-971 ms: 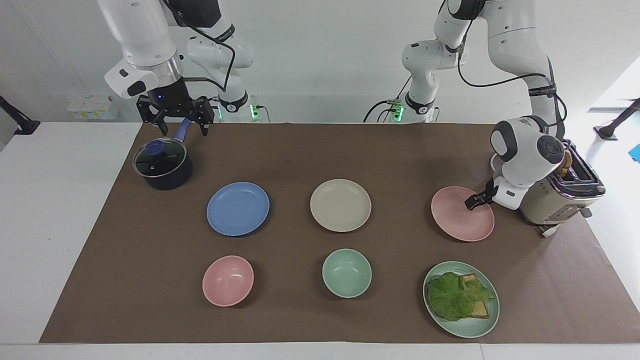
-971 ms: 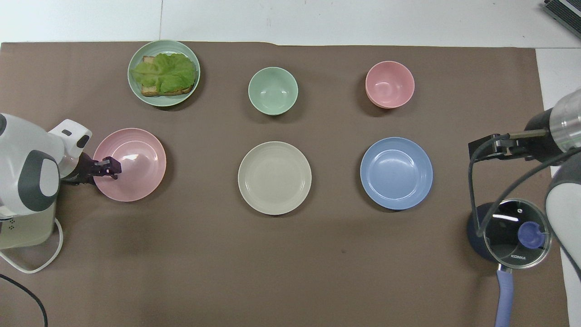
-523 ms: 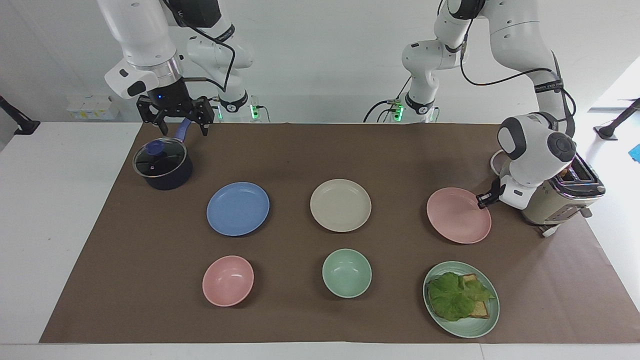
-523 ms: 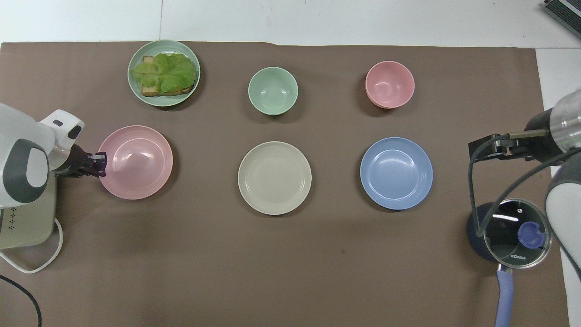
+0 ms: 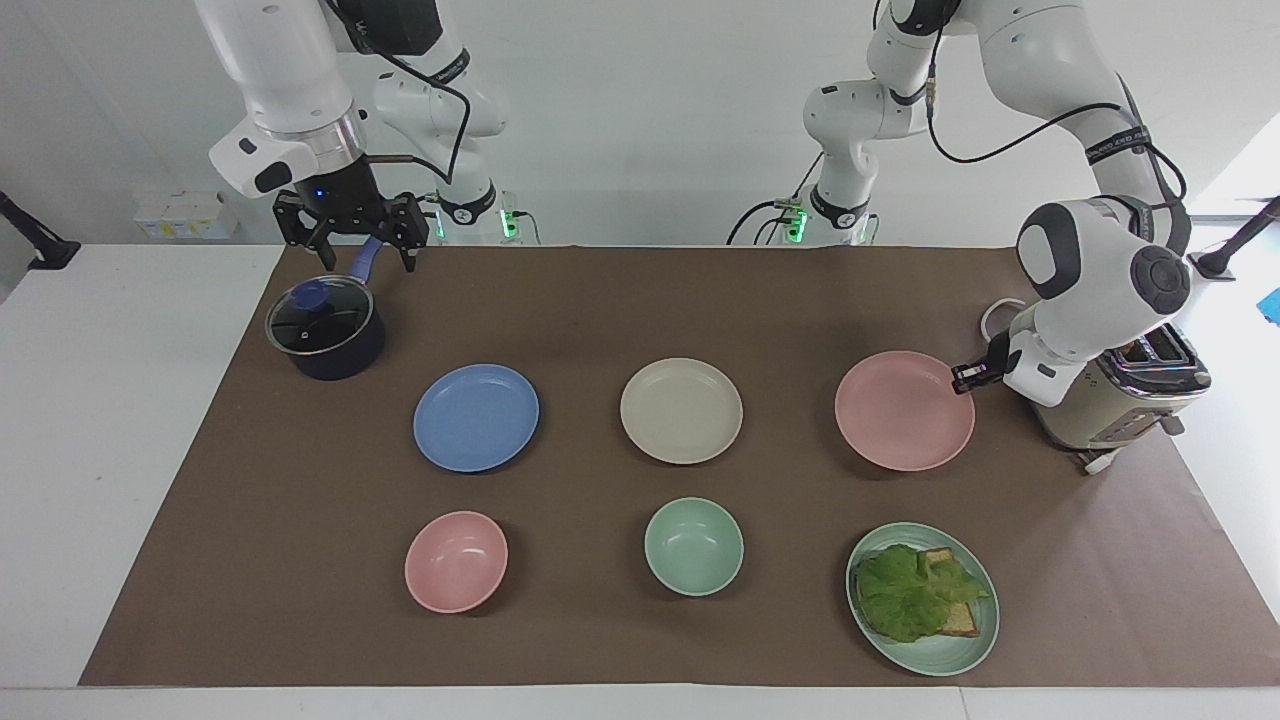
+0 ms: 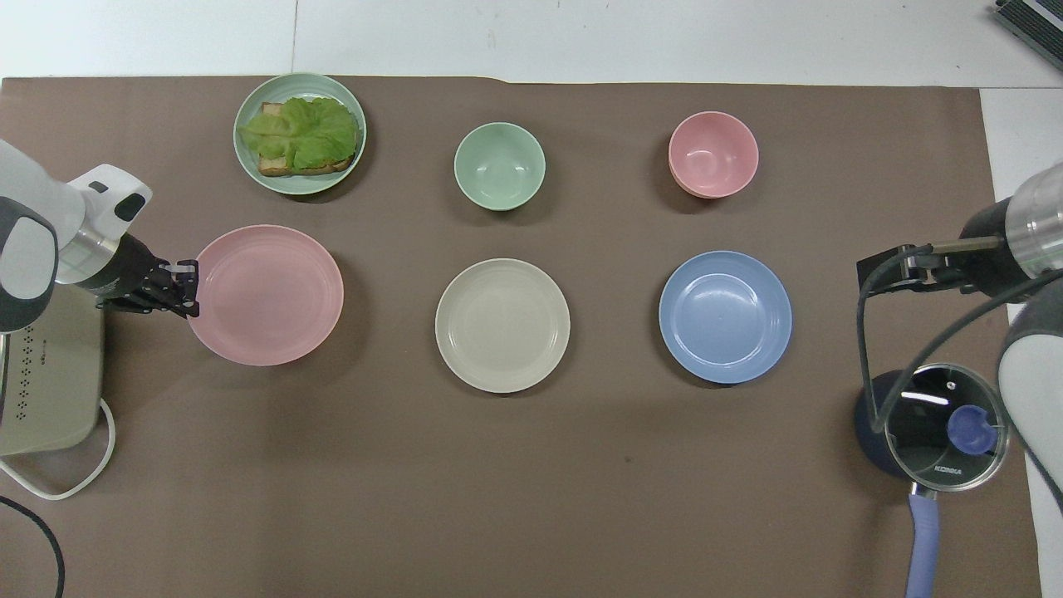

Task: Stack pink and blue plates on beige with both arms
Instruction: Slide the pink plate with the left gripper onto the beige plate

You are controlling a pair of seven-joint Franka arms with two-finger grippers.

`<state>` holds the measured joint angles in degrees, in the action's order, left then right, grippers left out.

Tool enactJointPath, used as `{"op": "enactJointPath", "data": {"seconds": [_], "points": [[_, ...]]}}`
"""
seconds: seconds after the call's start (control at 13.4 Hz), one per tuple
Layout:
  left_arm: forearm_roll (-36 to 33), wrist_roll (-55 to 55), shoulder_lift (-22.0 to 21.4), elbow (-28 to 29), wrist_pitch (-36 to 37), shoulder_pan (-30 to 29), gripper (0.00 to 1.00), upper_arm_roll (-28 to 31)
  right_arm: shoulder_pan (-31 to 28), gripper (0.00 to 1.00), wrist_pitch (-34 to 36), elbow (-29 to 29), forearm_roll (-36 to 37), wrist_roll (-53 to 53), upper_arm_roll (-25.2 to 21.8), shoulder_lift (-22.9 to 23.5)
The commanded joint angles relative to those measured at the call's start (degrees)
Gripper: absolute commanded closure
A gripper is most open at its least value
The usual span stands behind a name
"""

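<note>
My left gripper (image 5: 962,378) (image 6: 189,286) is shut on the rim of the pink plate (image 5: 905,410) (image 6: 266,295), at the edge toward the left arm's end. The plate hangs roughly level, a little above the brown mat, beside the toaster. The beige plate (image 5: 681,410) (image 6: 502,325) lies flat mid-table. The blue plate (image 5: 476,417) (image 6: 725,316) lies beside it toward the right arm's end. My right gripper (image 5: 358,255) (image 6: 872,270) waits open in the air over the pot's lid, holding nothing.
A dark pot with a glass lid (image 5: 325,330) (image 6: 938,423) stands near the right arm. A beige toaster (image 5: 1120,400) (image 6: 50,374) is next to the left arm. Farther out stand a pink bowl (image 5: 456,561), a green bowl (image 5: 693,546) and a green plate (image 5: 940,660) with lettuce and toast.
My left gripper closed on the pink plate's rim and lifted it off the mat, shifting it slightly toward the beige plate. The right arm stayed still.
</note>
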<state>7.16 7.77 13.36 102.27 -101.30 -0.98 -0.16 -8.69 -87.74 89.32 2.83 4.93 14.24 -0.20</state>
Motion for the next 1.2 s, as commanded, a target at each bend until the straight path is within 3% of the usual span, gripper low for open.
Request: {"op": "enactJointPath", "data": {"seconds": [0.0,0.37,0.67,0.9,0.97,1.05,1.12], "points": [[2.1,7.6,-1.8,-0.5,2.1,6.4,1.0,0.4,-0.8,0.0,-0.5,0.7,-0.5,-1.9,0.1,-0.6],[5.5,19.6,-3.1,2.0,-2.6,18.4,1.0,0.2,-1.1,0.0,-0.5,0.8,-0.5,-1.9,-0.1,-0.6],[6.9,19.7,-2.9,8.5,-10.8,24.1,1.0,0.1,-1.2,0.0,-0.8,0.7,-0.5,-1.9,-0.1,-0.5],[6.9,16.6,-3.2,12.2,-15.4,26.6,1.0,0.1,-1.2,0.0,-4.9,1.7,-1.0,-2.0,-0.1,-0.7],[6.9,15.3,-3.1,12.0,-15.7,26.8,0.8,0.1,-1.2,0.0,-7.3,2.9,-2.3,-2.0,-0.3,-0.9],[6.9,15.0,-3.1,11.8,-15.9,27.1,0.17,0.1,-1.5,0.0,-8.9,3.8,-2.5,-2.0,-0.3,-0.9],[6.9,15.1,-3.0,11.7,-15.9,27.1,0.0,0.1,-1.9,0.0,-10.0,5.2,-2.5,-2.3,-0.3,-0.6]]}}
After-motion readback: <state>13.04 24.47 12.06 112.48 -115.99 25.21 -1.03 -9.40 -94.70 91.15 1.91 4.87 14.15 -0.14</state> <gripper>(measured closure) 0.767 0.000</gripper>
